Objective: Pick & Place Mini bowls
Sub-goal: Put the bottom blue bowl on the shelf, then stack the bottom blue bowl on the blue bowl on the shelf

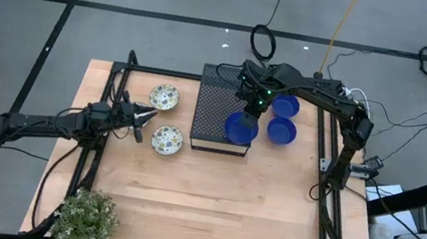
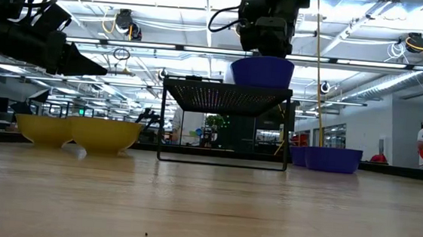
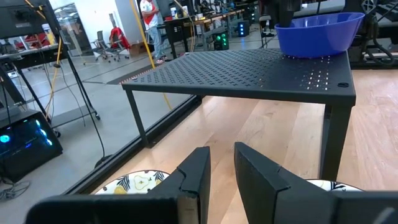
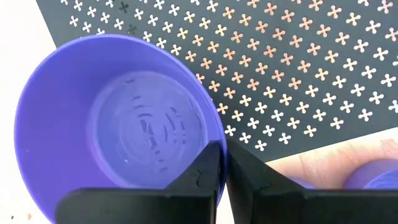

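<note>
The left gripper (image 1: 145, 113) hovers at nine o'clock of the table, above one of the three floral bowls, its fingers nearly together with a thin gap and nothing in them; one floral bowl (image 1: 164, 96) lies at its one o'clock, another at its five o'clock, both on the wood just left of the black box (image 1: 215, 107); these look like glazed ceramic, stiff, smooth and liable to chip, so I judge the thin rim the only sensible hold, one finger inside and one outside

At the middle, the held blue bowl (image 4: 124, 124) sits at the box's four o'clock corner, on or just above the perforated top; the right gripper (image 4: 225, 163) is clamped on its rim, one finger within the wall and one without; the glossy wall seems slippery, so a firm, level pinch matters, though the bowl appears light enough for a one-sided hold

To the right, two more blue bowls rest on the table at three o'clock of the box, one (image 1: 285, 106) behind the other (image 1: 281, 130), close together
</note>
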Available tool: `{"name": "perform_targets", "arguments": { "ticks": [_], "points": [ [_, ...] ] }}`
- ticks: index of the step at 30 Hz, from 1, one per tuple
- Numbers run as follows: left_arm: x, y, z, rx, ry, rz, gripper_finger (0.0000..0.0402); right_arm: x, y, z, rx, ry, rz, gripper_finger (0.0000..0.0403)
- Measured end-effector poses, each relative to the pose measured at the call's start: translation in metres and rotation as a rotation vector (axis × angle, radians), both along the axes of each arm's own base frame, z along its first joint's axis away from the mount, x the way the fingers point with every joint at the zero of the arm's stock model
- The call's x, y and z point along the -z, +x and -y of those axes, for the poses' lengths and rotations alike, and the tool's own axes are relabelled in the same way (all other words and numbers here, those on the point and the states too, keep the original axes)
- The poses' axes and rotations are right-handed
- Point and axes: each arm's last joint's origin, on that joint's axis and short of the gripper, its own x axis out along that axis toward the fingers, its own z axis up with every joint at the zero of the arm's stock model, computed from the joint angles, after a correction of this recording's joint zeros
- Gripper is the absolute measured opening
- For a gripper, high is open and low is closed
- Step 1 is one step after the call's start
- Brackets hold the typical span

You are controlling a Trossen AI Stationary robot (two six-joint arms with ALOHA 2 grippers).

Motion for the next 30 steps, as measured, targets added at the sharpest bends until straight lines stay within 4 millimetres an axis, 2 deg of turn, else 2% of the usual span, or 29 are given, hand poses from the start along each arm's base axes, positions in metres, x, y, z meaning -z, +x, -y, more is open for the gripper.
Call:
{"name": "perform_targets", "arguments": {
  "ticks": [9,20,24,30],
  "points": [
    [0.0,0.0,0.0,0.0,0.0,0.0,0.0077,0.0,0.0,0.0,0.006,0.001,0.001,0.0028],
    [0.0,0.0,0.0,0.0,0.0,0.0,0.0077,-0.003,0.005,0.002,0.019,-0.022,0.059,0.0089],
    [0.0,0.0,0.0,0.0,0.0,0.0,0.0077,-0.01,0.0,0.002,0.02,-0.04,0.081,0.011],
    [0.0,0.0,0.0,0.0,0.0,0.001,0.0077,-0.033,-0.015,-0.001,0.035,-0.094,0.138,0.0126]
  ]
}}
